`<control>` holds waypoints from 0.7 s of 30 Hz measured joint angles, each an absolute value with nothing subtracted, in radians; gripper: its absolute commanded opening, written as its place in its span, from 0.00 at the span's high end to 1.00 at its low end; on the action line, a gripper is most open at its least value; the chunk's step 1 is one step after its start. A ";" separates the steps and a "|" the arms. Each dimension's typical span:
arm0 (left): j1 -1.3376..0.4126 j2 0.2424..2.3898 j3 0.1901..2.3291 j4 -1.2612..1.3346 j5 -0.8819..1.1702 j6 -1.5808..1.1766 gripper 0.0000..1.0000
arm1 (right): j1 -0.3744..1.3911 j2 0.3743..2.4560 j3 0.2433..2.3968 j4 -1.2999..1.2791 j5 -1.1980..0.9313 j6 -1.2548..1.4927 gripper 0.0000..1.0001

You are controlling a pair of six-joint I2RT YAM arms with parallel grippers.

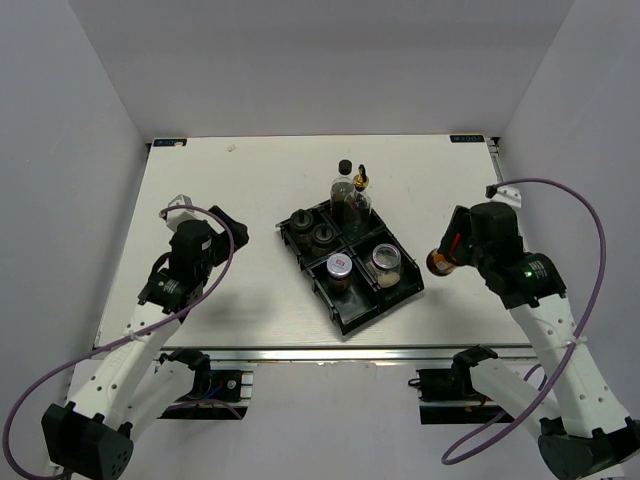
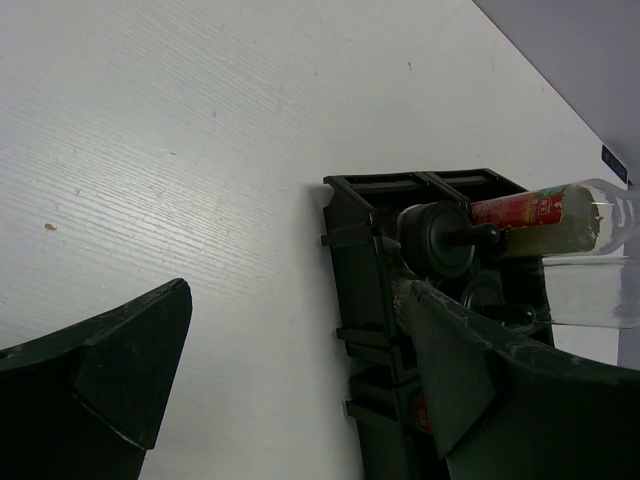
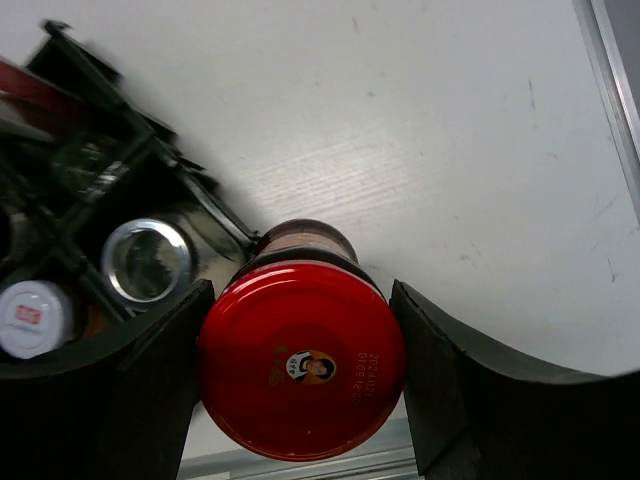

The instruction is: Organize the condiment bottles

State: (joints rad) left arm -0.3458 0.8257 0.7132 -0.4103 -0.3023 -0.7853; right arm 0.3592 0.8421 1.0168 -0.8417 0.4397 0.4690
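A black four-compartment tray [image 1: 352, 310] sits mid-table. Its far compartment holds a tall dark black-capped bottle [image 1: 344, 181] and a clear gold-spouted bottle [image 1: 361, 196]. Its left compartment holds two black-lidded jars [image 1: 311, 231]. A white-lidded jar [image 1: 339, 267] and a silver-lidded jar [image 1: 386, 260] stand in the near compartments. My right gripper [image 1: 447, 258] is shut on a red-lidded jar [image 3: 300, 365] just right of the tray, with its fingers [image 3: 445, 370] on both sides of the lid. My left gripper [image 1: 226, 226] is open and empty, left of the tray [image 2: 360, 250].
The table's metal front rail [image 1: 330, 353] runs along the near edge. White walls enclose the table on three sides. The left wrist view shows a black-lidded jar [image 2: 440, 240] and a red-labelled bottle [image 2: 530, 210] in the tray.
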 measured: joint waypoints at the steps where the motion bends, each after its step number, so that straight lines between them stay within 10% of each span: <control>1: -0.346 0.824 0.713 -0.410 -0.302 -0.786 0.02 | 0.359 0.843 1.044 -0.841 0.420 0.458 1.00; 21: -0.346 0.822 0.713 -0.410 -0.318 -0.791 0.02 | 0.648 0.971 1.147 -0.749 -0.059 0.284 1.00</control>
State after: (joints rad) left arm -0.3458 0.8219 0.7132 -0.4103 -0.3180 -0.7914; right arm 0.6483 0.9710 1.1465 -0.7486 -0.0589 0.2840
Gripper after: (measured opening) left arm 0.982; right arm 0.729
